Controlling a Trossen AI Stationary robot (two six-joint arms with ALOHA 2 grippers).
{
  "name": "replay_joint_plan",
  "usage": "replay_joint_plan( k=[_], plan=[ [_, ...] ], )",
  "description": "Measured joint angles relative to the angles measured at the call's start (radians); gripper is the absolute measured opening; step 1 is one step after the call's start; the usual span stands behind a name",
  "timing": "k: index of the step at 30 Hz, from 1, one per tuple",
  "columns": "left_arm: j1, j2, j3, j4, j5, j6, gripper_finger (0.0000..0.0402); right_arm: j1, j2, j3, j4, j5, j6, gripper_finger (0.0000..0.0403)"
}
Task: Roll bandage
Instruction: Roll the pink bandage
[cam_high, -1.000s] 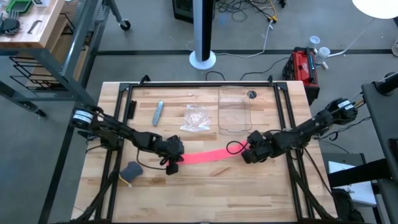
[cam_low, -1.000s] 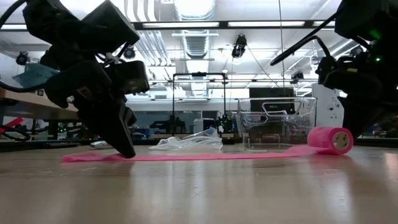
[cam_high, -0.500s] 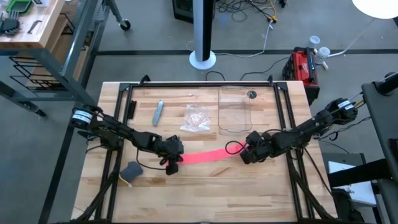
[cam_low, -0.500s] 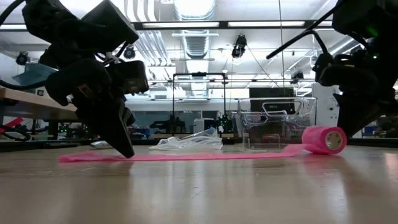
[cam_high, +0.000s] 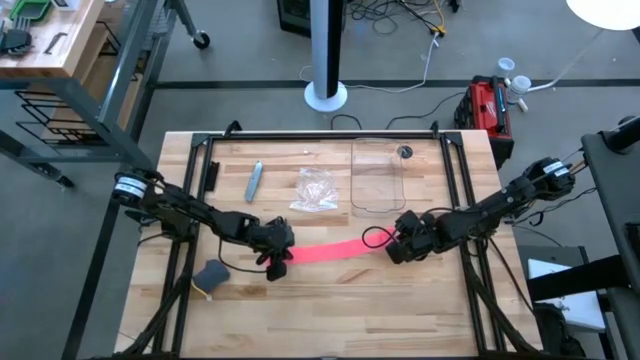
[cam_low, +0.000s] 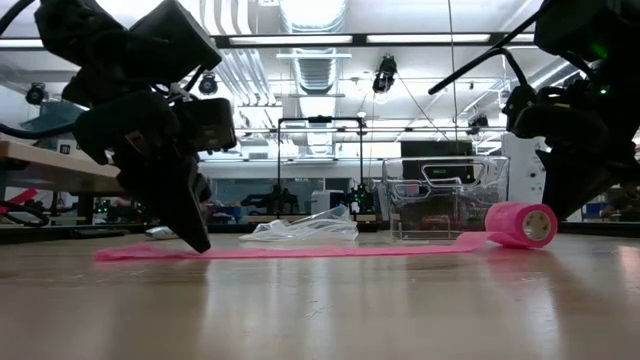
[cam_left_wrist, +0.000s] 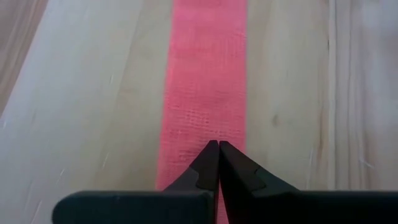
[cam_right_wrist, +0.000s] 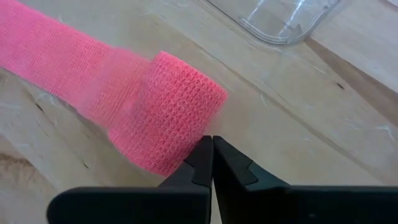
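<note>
Clear container (cam_high: 377, 176) beside bandage (cam_high: 335, 248)

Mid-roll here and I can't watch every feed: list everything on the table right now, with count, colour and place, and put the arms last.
Bright pink-red fabric bandage: one, a flat strip across the table's middle, ending in a compact roll at the right arm's end.
Clear crinkled plastic bag: one, transparent, behind the strip, centre.
Clear rigid plastic container: one, transparent, right of the bag.
Small grey-blue oblong object: one, left of the bag; what it is I cannot tell.
Dark grey-blue lump: one, front left of the table.
Wooden table: one, light wood, black frame.
Left gripper: shut, tips on the strip's left end.
Right gripper: shut, tips against the roll.
</note>
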Motion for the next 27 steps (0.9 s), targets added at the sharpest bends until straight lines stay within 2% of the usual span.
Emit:
replay_joint_plan(
  k=[10, 27],
  plan=[
    [-0.001, -0.04, 0.002, -0.135, -0.002, -0.04, 0.0, 0.0, 0.0, 0.0, 0.013, 0.001, -0.002, 0.0],
    [0.0, -0.044, 0.001, -0.137, -0.016, -0.037, 0.0, -0.01, 0.0, 0.0, 0.05, 0.003, -0.026, 0.0]
  ],
)
